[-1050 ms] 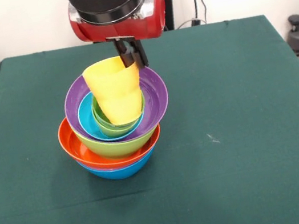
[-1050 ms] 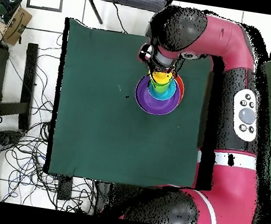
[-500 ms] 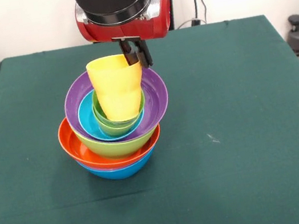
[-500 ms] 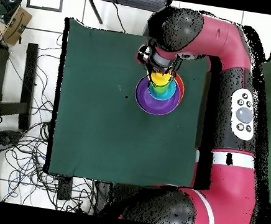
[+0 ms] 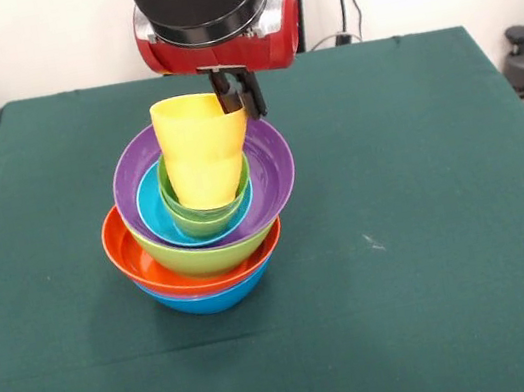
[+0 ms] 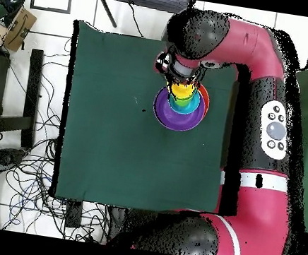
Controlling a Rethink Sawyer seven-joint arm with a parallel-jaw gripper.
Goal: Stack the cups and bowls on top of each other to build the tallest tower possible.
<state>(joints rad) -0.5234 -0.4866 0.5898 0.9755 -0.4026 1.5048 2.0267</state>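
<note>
The tower stands left of centre on the table: a blue bowl (image 5: 209,299) at the bottom, then orange (image 5: 129,260), lime green (image 5: 202,260), purple (image 5: 273,169) and a small cyan bowl (image 5: 154,210). A light green cup (image 5: 200,219) sits in the cyan bowl, and the pale yellow cup (image 5: 196,157) stands in it, nearly upright. My gripper (image 5: 236,97) comes down from above and is shut on the yellow cup's rim at its right side. In the overhead view the tower (image 6: 168,110) lies just under the arm's wrist, with the yellow cup (image 6: 183,90) showing.
The dark green table (image 5: 423,188) spreads wide to the right and in front of the tower. Beyond the table's left edge in the overhead view are floor cables (image 6: 16,162) and a cardboard box (image 6: 15,23).
The yellow cup went from tilted to nearly upright and rose a little in the green cup. The gripper shifted slightly right with it.
</note>
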